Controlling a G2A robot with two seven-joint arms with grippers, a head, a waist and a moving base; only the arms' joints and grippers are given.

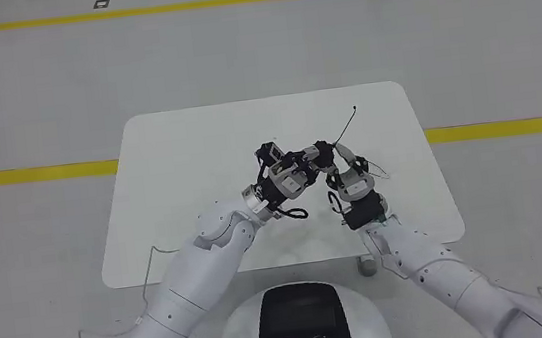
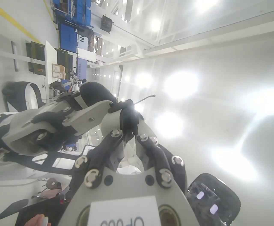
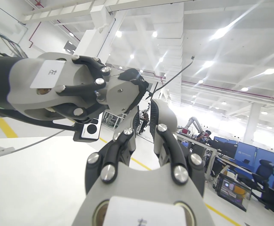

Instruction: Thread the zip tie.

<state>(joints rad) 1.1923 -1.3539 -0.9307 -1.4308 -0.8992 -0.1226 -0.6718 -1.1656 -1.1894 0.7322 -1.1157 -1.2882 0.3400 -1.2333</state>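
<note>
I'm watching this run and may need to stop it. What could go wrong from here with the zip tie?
The left gripper pinches the zip tie near one end, its long part free in the air; it may flex and misalign. The right gripper stands open right beside it; closing could strike it. A slip would probably drop the tie onto the table.

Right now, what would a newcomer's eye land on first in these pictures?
The left gripper and right gripper meet almost tip to tip above the middle of the white table. The left one is shut on a thin black zip tie, whose free end juts out past both, away from the robot.
</note>
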